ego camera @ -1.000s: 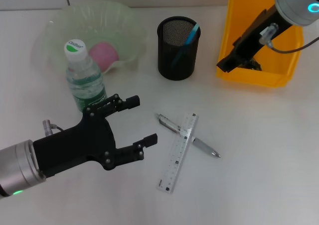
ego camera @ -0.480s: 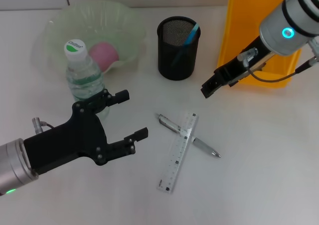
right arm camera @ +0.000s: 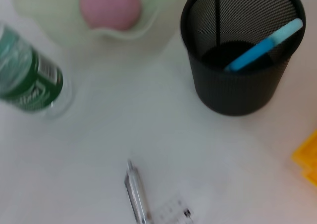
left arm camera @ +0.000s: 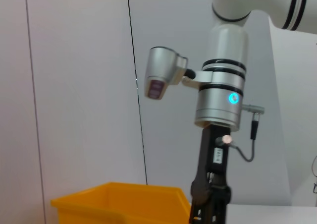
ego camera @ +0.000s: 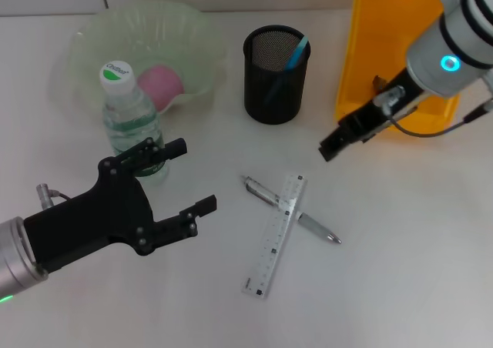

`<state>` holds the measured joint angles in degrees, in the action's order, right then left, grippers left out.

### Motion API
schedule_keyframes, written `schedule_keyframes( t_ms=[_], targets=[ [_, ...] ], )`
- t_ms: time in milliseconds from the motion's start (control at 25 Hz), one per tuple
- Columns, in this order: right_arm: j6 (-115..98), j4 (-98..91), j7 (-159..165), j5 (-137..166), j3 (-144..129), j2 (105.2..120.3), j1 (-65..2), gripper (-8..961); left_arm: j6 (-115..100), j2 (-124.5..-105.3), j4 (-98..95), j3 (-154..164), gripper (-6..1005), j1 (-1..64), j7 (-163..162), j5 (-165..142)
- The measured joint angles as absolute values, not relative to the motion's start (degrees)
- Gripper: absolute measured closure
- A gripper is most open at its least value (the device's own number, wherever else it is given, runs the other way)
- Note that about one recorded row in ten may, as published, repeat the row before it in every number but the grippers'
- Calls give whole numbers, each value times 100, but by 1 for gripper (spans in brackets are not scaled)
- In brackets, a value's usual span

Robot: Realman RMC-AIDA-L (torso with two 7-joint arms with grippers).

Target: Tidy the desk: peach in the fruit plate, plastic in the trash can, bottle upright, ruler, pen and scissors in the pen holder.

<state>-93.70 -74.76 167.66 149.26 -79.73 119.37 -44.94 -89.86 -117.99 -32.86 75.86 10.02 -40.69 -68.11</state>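
Pink peach [ego camera: 160, 85] in plate [ego camera: 92, 36], bottle [ego camera: 131, 125] upright | ruler [ego camera: 276, 234] and pen [ego camera: 289, 219] left, crossed mid-desk | my left gripper [ego camera: 189, 180] open, right gripper's [ego camera: 333, 145] jaws untellable.

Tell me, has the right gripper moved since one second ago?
Yes. The right gripper has left the yellow bin and come out over the table, now nearer the pen holder and the ruler.

One bottle [ego camera: 131, 118], one peach [ego camera: 162, 85], one pen [ego camera: 289, 209], one ruler [ego camera: 275, 235], one pen holder [ego camera: 276, 75].
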Motion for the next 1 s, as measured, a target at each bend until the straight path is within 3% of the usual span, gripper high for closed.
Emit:
schedule_keyframes(
  t_ms=[280, 680, 1000],
  targets=[
    [-10503, -8899, 14615, 15117, -7687, 11917, -4032, 247, -8943, -11810, -3197, 7433, 201, 961, -4143, -6804],
    [-10788, -9188, 11030, 15241, -7716, 11918, -4044, 251, -9035, -11857, -3006, 7432, 201, 856, -4166, -6771],
    [-10713, -9039, 9926, 15210, -8118, 11925, -4307, 254, -9050, -11855, -2893, 7489, 201, 844, -4239, -6783]
  ],
)
